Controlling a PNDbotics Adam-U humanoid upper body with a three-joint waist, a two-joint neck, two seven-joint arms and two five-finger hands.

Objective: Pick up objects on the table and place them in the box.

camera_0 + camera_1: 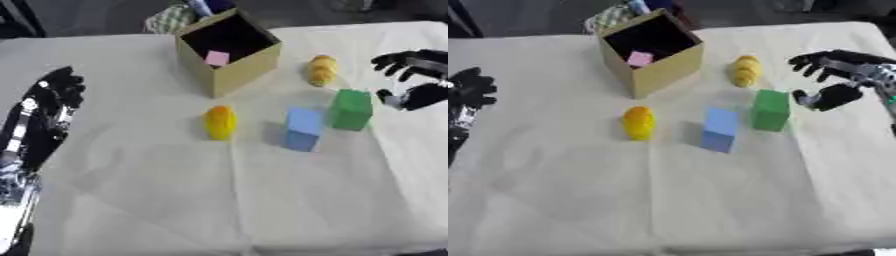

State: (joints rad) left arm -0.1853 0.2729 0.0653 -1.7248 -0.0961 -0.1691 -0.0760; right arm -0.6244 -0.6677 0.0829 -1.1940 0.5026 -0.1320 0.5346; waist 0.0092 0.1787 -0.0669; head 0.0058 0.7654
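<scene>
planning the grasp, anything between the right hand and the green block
Nothing: bare cloth separates the open right hand from the green block, clearest in the right eye view.

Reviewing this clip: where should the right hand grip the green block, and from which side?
Probably across the green block's upright flat sides near the top, coming from its right, where the open right hand hovers. The blue block stands close on its left.
</scene>
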